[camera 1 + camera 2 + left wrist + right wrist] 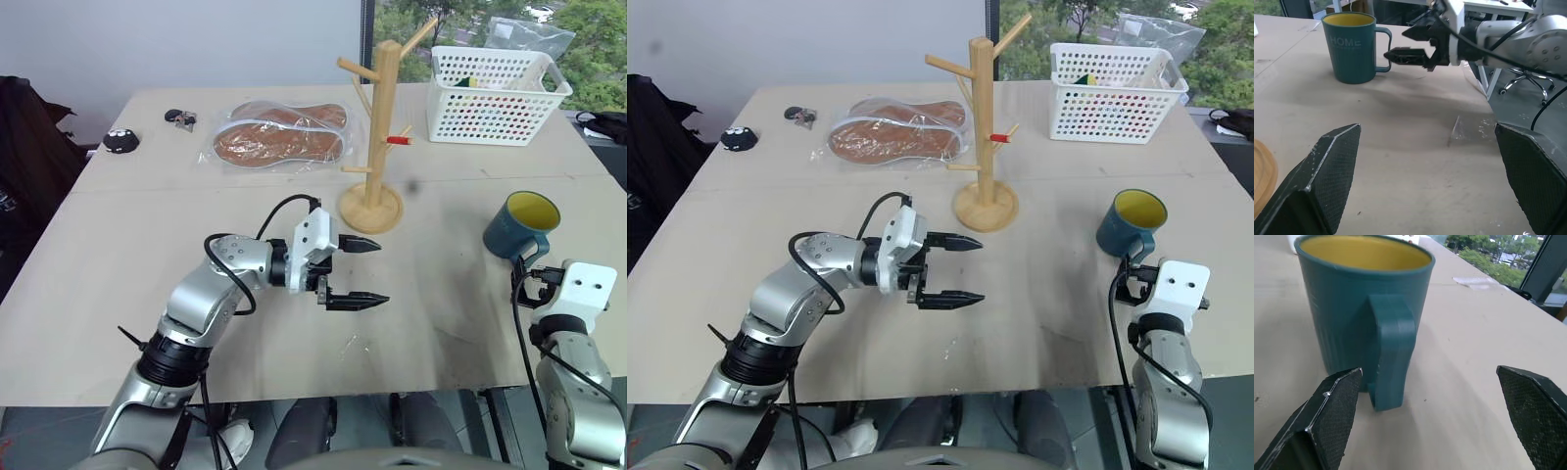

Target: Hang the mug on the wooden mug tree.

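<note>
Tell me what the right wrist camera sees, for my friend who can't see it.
A teal mug with a yellow inside stands upright on a tan table, its handle facing the camera. The right gripper is open, its two black fingers spread wide just short of the handle.

One mug (520,226), one wooden mug tree (376,137), one basket (495,95), two insoles (279,134).

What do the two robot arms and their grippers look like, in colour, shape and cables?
Both arms are silver-grey metal with black joint rings and looping black cables. A white block sits at each wrist. The left gripper and right gripper have two black, pointed fingers with finely textured inner pads.
</note>
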### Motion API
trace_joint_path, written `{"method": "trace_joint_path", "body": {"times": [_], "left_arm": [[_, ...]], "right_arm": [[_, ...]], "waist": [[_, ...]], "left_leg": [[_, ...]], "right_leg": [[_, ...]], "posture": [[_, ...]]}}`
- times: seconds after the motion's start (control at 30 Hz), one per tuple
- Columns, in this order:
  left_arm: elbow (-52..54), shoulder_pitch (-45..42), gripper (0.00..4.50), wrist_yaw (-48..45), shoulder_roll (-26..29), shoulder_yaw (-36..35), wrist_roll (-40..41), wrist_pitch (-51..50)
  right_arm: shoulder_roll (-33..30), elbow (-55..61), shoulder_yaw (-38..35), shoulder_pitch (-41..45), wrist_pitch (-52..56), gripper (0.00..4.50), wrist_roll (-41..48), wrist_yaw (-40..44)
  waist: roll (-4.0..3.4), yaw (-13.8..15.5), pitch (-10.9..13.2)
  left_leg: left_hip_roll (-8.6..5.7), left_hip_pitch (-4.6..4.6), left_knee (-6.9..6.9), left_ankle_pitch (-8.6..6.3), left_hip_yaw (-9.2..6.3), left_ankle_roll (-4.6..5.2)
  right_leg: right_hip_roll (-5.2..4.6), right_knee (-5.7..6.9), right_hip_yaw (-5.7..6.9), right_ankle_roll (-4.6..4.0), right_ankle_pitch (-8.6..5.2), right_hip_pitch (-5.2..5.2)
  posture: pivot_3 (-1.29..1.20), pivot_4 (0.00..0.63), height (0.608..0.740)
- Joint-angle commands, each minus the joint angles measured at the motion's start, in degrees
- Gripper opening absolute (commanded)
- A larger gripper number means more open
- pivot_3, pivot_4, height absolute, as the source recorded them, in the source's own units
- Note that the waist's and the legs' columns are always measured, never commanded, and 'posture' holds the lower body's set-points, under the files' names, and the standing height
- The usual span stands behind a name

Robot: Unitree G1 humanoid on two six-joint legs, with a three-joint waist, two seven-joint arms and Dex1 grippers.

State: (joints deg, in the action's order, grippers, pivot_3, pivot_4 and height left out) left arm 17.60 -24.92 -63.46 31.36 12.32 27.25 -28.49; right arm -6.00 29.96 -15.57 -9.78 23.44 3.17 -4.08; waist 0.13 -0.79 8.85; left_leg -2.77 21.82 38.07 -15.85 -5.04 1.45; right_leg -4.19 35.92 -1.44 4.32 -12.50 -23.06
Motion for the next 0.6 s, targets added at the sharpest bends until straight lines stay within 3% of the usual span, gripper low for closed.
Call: {"method": "trace_joint_path", "body": {"times": [0.03,0.6], "left_arm": [[3.1,-0.5,4.5,1.6,-0.2,-0.3,0.3,-0.4],[3.8,-1.9,4.5,11.4,-3.5,0.7,-5.1,-0.4]], "right_arm": [[0.6,-0.9,-0.7,1.7,-2.1,4.46,-0.9,-1.7],[0.3,-5.4,-1.8,5.5,-2.7,4.46,-2.7,-3.8]], "waist": [[0.0,0.0,0.0],[0.0,0.0,0.0]], "left_leg": [[0.0,0.0,0.0,0.0,0.0,0.0],[-0.02,0.0,0.0,0.01,0.03,-0.03]], "right_leg": [[0.0,0.0,-0.01,0.0,0.0,0.0],[0.03,0.01,-0.06,0.0,0.01,-0.02]], "posture": [[0.0,0.15,0.74],[0.0,0.15,0.74]]}}
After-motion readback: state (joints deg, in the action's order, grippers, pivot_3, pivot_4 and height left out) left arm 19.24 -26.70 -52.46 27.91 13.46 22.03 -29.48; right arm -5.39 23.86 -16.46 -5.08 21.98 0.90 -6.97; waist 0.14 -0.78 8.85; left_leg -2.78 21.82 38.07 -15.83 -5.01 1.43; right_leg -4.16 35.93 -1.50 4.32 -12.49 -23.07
